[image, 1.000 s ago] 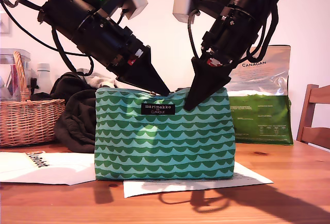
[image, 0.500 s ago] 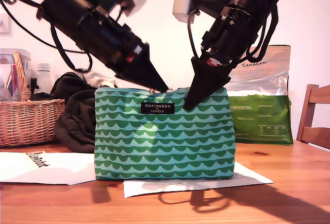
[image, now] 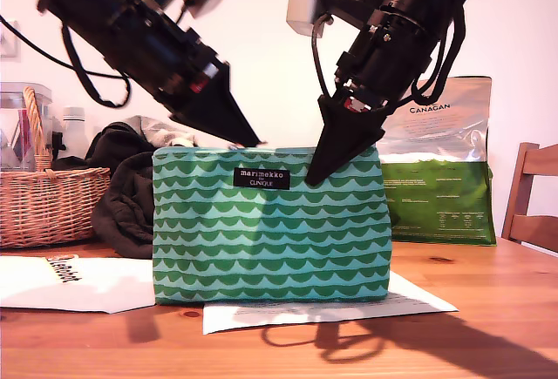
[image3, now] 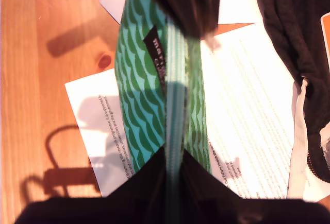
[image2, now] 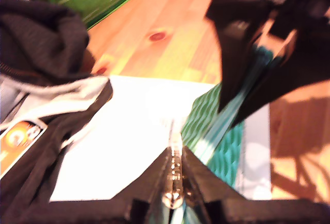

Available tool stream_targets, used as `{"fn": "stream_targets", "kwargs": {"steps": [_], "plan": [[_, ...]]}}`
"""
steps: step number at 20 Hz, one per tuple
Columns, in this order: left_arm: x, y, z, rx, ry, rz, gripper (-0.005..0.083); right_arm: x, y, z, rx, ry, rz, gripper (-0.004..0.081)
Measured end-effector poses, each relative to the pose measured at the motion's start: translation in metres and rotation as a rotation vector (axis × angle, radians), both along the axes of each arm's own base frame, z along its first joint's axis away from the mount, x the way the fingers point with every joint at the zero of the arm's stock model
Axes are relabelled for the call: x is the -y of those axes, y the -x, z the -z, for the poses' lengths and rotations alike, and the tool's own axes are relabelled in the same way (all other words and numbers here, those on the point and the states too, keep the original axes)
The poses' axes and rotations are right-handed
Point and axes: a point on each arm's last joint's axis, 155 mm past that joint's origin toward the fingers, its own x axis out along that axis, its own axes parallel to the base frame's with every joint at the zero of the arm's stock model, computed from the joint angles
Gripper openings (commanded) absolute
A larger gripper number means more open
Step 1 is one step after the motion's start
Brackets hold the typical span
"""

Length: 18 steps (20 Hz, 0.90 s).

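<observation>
Upright green wave-print pouch (image: 270,222), at 6 o'clock of both tools: my first gripper (image: 251,142) clamps its zipper pull (image2: 176,170); my second gripper (image: 314,173), its top edge.

Background clutter on a wooden table (image: 488,327), white wall (image: 523,39) behind
Wicker basket (image: 52,205) at the exterior view's left, handle up; pale bottle (image: 74,131) behind it; dark garment heap (image: 122,196) just beside the basket (light lining and a zip show in the wrist views); green-and-white Canagan bag (image: 440,179) upright toward the exterior view's right; wooden chair (image: 532,196) cut off at that view's right edge; white sheet (image: 78,283) with black lettering and printed sheet (image: 410,296) flat on the table
</observation>
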Motion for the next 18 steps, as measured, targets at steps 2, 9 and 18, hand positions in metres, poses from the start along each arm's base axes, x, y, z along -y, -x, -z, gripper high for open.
{"fn": "stream_targets", "kwargs": {"steps": [2, 9, 18], "plan": [[-0.006, -0.003, -0.007, 0.015, 0.003, -0.018, -0.0024, 0.002, -0.001, 0.001, 0.001, 0.008, 0.005, -0.0013], [-0.024, -0.003, -0.001, -0.002, -0.05, -0.049, -0.0024, 0.01, -0.003, 0.003, -0.004, 0.024, 0.026, -0.0013], [-0.023, -0.004, -0.007, -0.006, -0.008, -0.034, -0.0021, 0.012, -0.003, 0.004, -0.01, 0.03, 0.032, -0.0013]]}}
